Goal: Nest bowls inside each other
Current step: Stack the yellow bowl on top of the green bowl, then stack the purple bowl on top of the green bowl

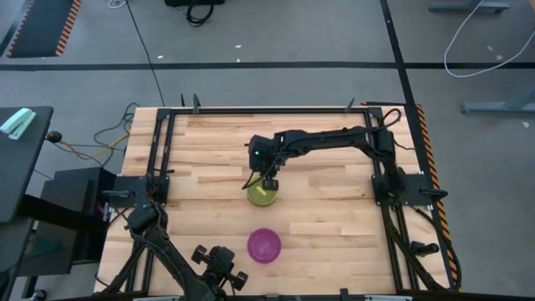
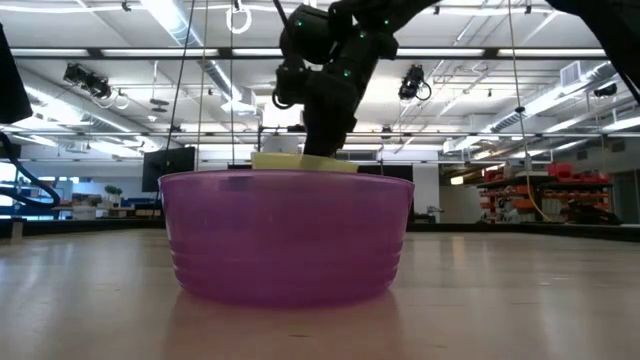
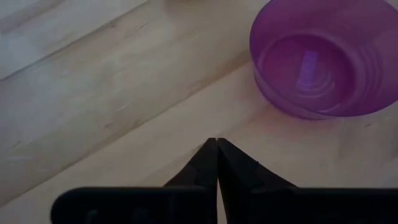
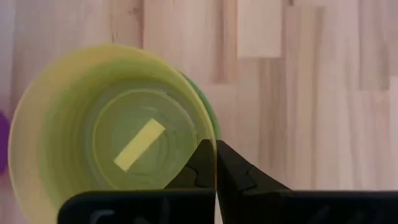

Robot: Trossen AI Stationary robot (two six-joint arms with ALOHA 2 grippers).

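A yellow bowl [image 4: 112, 137] is held over a green bowl [image 4: 210, 109], whose rim just shows beside it, mid-table [image 1: 261, 194]. In the low view only the yellow rim [image 2: 300, 161] shows, behind the purple bowl [image 2: 285, 240]. That purple bowl [image 1: 264, 246] stands alone on its base nearer the front edge. My right gripper [image 4: 216, 144] reaches down onto the yellow bowl's rim [image 1: 269, 182] and is shut on it. My left gripper [image 3: 216, 140] is shut and hovers above the table by the near edge [image 1: 224, 269], close to the purple bowl [image 3: 323, 59]. Pink, orange and blue bowls are not visible. My right gripper pinches the yellow bowl's rim [image 4: 209, 138] on the side next to the green rim. It comes from above, pointing down, with one finger [image 4: 198, 163] inside the bowl and the other outside. The yellow bowl is still above the green one, its rim slightly tilted in the low view.
Bare wooden tabletop [image 1: 334, 217] lies around both bowls. A black metal frame [image 1: 159, 150] runs along the table's left, right and far edges, carrying the arm bases. Beyond the table is grey floor with cables.
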